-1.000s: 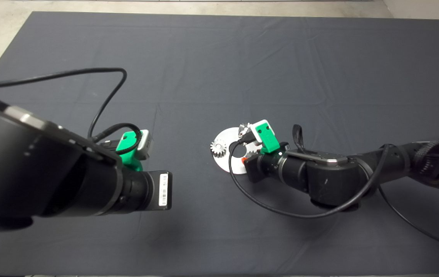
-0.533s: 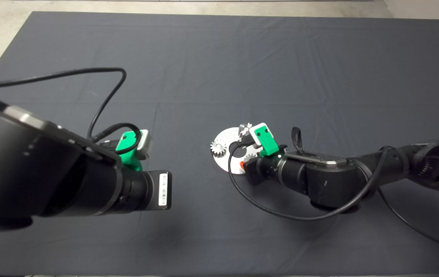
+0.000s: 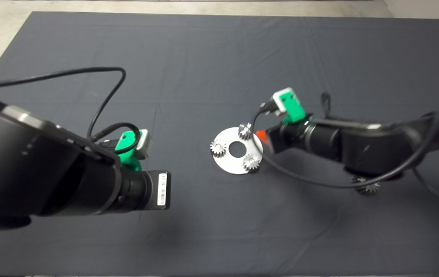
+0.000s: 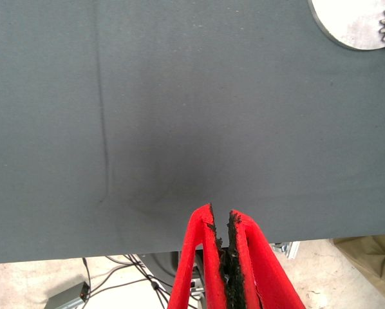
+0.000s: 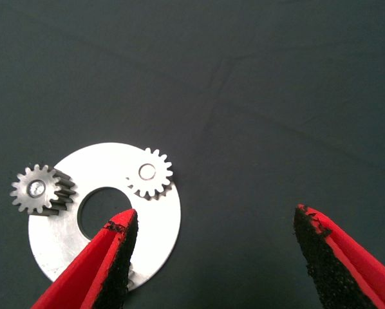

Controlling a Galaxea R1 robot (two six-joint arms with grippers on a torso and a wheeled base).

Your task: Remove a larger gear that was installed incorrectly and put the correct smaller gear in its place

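Head view: our right hand (image 3: 261,137), fingers spread and empty, hovers beside the silver disc (image 3: 230,166); the larger gear (image 3: 366,187) lies behind it, toward the counter's right edge.

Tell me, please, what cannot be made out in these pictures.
Larger gear: head view, mostly under the right arm; only some teeth show.
Disc: left wrist view, cut off by the edge.
One small gear: right wrist view, nearly all behind a finger of the right gripper.

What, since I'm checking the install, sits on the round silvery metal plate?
Three small steel gears ring the silvery plate's empty central hole. Anything under the plate is covered.
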